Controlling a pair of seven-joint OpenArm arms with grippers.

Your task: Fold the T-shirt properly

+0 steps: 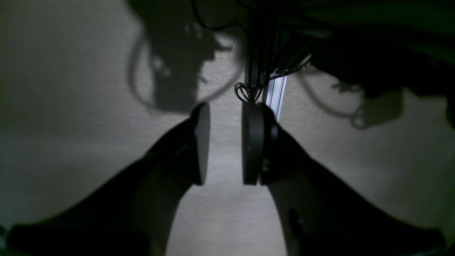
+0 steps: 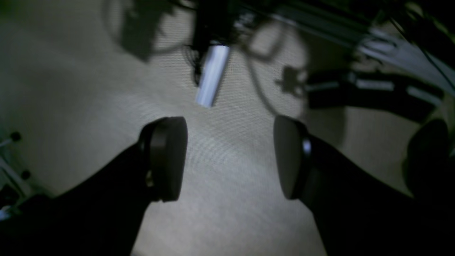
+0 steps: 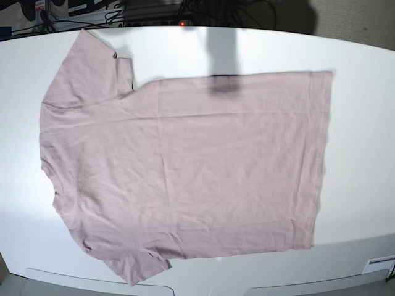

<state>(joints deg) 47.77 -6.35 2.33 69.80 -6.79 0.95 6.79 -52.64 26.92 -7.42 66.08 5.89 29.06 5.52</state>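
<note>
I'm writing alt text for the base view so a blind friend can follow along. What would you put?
A plain dusty-pink short-sleeved T-shirt lies spread flat and unfolded on a white table, collar end toward the left and hem toward the right. No robot arm shows in this view; only a dark shadow falls across the shirt's upper edge, with tangled cables behind the table.

Grey carpet (image 1: 227,213) beneath and between fingers. Aluminium rail (image 1: 276,93) just beyond fingers, cables (image 1: 245,90) looped beside it. White table (image 3: 364,123); cable clutter (image 3: 154,9) along far edge.
</note>
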